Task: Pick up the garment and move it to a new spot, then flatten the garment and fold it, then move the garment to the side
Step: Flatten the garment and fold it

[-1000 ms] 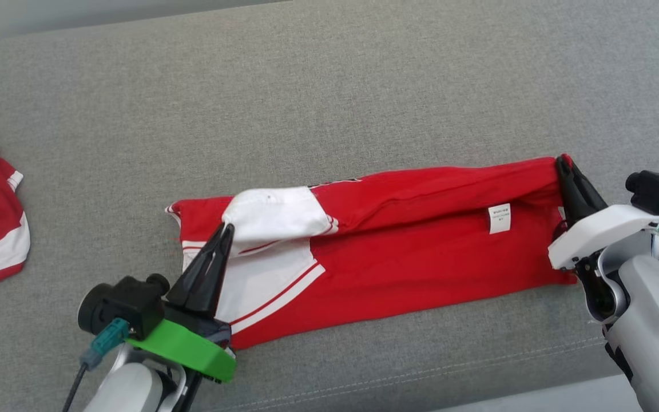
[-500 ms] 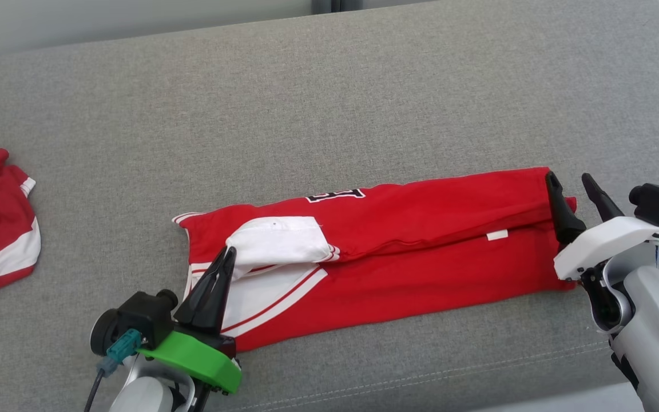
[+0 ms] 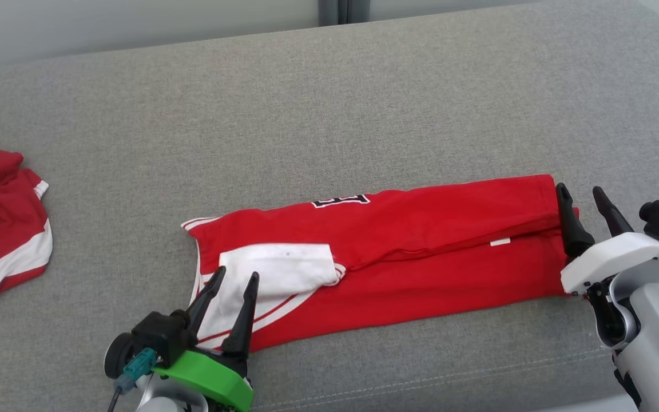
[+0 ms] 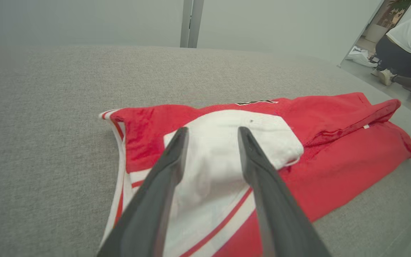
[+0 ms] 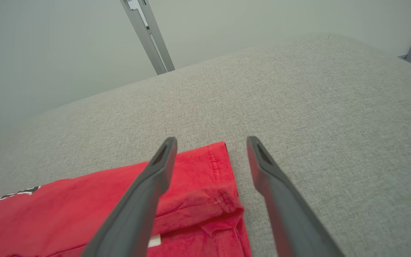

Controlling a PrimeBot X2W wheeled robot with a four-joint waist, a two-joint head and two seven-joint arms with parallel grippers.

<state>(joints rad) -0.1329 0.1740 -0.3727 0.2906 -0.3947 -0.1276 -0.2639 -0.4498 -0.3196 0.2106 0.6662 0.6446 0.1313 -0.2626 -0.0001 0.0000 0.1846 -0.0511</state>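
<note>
- Far left: a spare red-and-white heap [image 3: 3, 220] lies crumpled on the couch [image 3: 306, 114], well apart from the work; likely not the piece in hand
- Left claw [image 3: 237, 273]: fingers parted partway with nothing between them; it hangs low over the white sleeve [image 3: 284, 269], tips pointing at it
- The white sleeve lies folded in over the red body, so the left end reads as tucked and squared
- Garment [image 3: 421, 252]: a long red band across the middle of the couch, nearer the front edge, folded lengthwise; the upper flap [image 3: 438, 214] lies over the lower half, and a small label [image 3: 500, 242] peeks from under its edge
- Judged: lengthwise fold is down; crosswise fold and the shift to the side are not yet done
- Right claw [image 3: 579, 189]: fingers spread wide, empty; they straddle the right hem corner, inner finger over the cloth edge, outer finger over bare couch; contact cannot be told
- One claw sits at each end, which suits taking both ends for the next fold; the flap is bunched at the right and could slip open under a shallow pinch
</note>
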